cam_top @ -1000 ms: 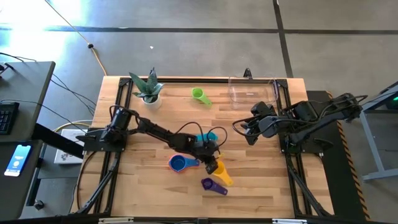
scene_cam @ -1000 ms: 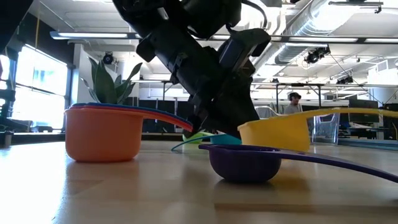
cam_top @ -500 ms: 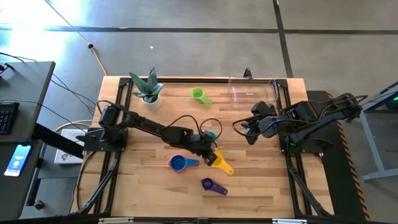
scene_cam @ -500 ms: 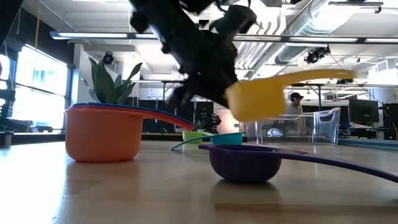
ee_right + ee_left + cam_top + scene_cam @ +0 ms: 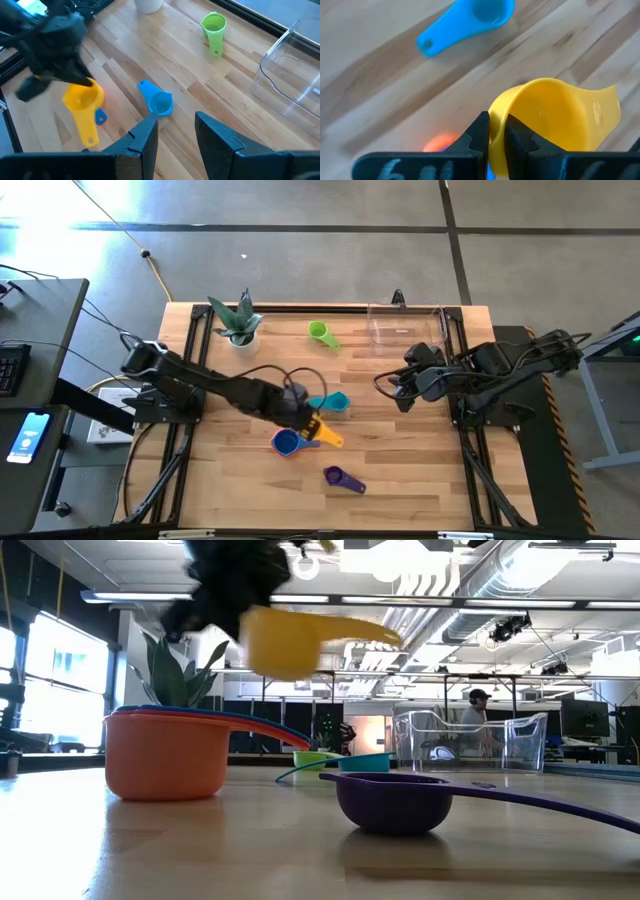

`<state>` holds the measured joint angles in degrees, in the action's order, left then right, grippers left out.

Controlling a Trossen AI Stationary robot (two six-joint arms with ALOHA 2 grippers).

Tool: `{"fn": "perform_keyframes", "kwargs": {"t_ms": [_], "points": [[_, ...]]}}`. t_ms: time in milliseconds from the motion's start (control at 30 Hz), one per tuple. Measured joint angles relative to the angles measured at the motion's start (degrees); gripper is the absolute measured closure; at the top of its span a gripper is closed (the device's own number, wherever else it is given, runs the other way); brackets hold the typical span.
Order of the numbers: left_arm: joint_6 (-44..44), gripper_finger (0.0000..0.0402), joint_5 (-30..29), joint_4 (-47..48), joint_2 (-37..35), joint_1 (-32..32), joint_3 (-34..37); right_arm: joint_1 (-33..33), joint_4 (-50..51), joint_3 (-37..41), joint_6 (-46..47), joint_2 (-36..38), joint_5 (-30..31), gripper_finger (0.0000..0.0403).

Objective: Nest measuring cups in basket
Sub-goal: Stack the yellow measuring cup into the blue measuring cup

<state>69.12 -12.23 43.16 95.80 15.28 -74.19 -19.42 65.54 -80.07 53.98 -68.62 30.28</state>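
Observation:
My left gripper [image 5: 496, 132] is shut on the yellow measuring cup [image 5: 320, 430], raised above the table beside a nested stack [image 5: 287, 443] with an orange cup [image 5: 165, 755] outermost and blue innermost. The teal cup [image 5: 335, 401], green cup [image 5: 320, 332] and purple cup [image 5: 340, 477] lie apart on the wood on their sides or bases. The clear basket [image 5: 405, 328] stands at the far right. My right gripper [image 5: 175, 132] waits open near the table's right side, touching nothing. My left gripper pinches the yellow cup's wall at the rim [image 5: 496, 117], one finger on each side of it, on the side away from the handle [image 5: 612, 102]. The fingers come from above, pointing down. The cup is lifted clear and roughly upright, above the orange stack in the low view.
A white pot with a green plant [image 5: 238, 323] stands at the far left corner. Black rails [image 5: 190, 350] run along the table's left and right sides. Bare wood [image 5: 420, 470] lies between the cups and the right arm. A person [image 5: 474, 710] sits far behind the table.
My left gripper, shut on the yellow cup throughout, has lifted it off the table next to the purple cup and carried it up and toward the table's left, to a spot over the orange stack. The other cups and my right arm have stayed put.

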Motion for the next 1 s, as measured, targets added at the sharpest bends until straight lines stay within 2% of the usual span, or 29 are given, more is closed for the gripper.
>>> {"fn": "perform_keyframes", "kwargs": {"t_ms": [267, 467, 733, 1000], "points": [[14.8, 0.0378, -3.6, 10.9, -2.2, 6.3, 0.0, 0.0, 0.0, 0.0, -0.2, 0.0, 1.2, 0.0281], [24.0, 0.0378, -6.7, 14.3, -2.2, 10.6, 0.3, 0.0, 0.0, 0.0, -0.4, 0.0, 1.2, 0.0281], [30.3, 0.0372, -9.0, 17.4, -0.3, 12.8, 0.4, 0.0, -0.1, 0.0, 0.0, 0.0, 1.2, 0.0281], [31.9, 0.0369, -9.1, 17.0, 3.2, 12.9, 0.4, 0.0, -0.2, 0.0, 0.0, 0.0, 1.1, 0.0281]]}}
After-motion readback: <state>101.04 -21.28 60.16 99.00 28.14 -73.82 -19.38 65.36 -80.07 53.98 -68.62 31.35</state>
